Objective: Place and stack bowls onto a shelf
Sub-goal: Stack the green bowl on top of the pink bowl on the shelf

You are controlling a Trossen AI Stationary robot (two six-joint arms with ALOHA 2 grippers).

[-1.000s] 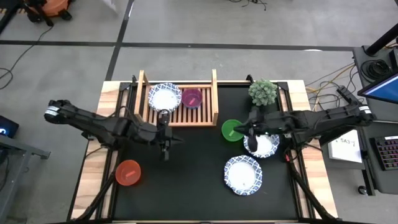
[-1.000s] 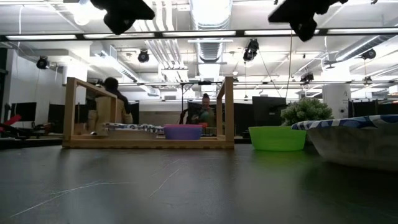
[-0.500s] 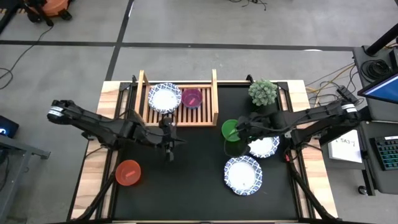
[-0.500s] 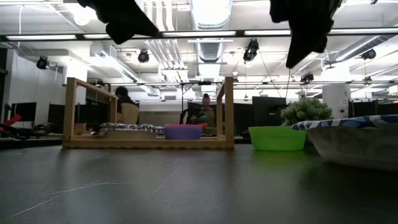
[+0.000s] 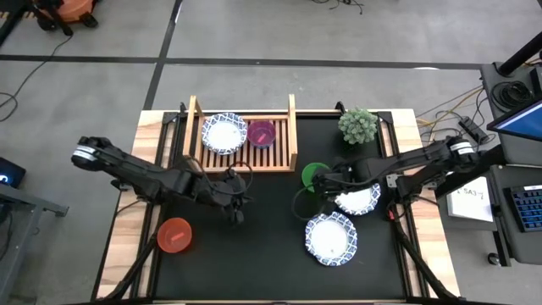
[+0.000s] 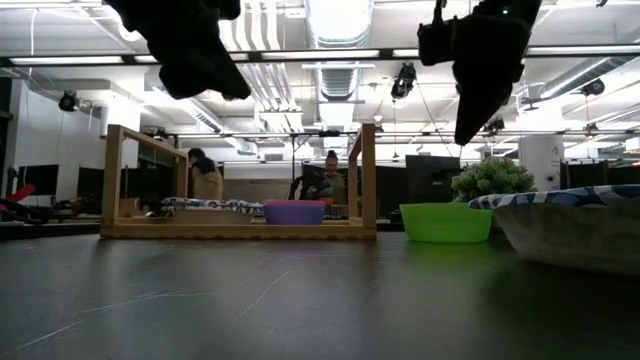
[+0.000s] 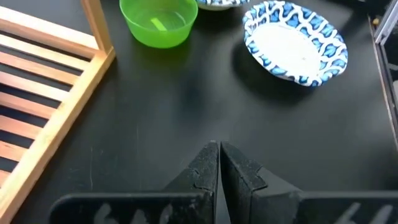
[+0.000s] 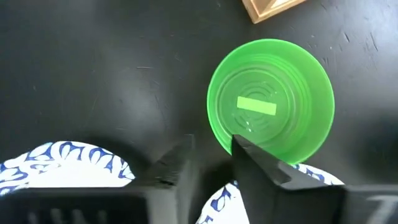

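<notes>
The wooden slatted shelf (image 5: 273, 156) stands at the table's far side and carries a blue-patterned white bowl (image 5: 224, 133) and a pink bowl (image 5: 261, 133). The green bowl (image 5: 315, 174) (image 8: 270, 99) rests on its base on the black table (image 5: 262, 254), right of the shelf. My right gripper (image 8: 211, 142) (image 6: 468, 125) is open and hangs in the air above the bowl's rim, touching nothing. My left gripper (image 7: 219, 146) (image 5: 236, 213) is shut and empty, above the table near the shelf's front. Two patterned bowls (image 5: 330, 238) (image 5: 359, 200) and a red bowl (image 5: 174, 235) sit on the table.
A small green bushy plant (image 5: 358, 125) stands at the far right, behind the right arm. The shelf's raised side rail (image 7: 99, 28) is close to the green bowl. The right arm partly covers the patterned bowl beneath it. No blue plain bowl shows.
My right gripper has come down and moved toward the table's left, over the green bowl. My left gripper has moved toward the right and near edge and has come lower. The bowls have stayed where they were.
</notes>
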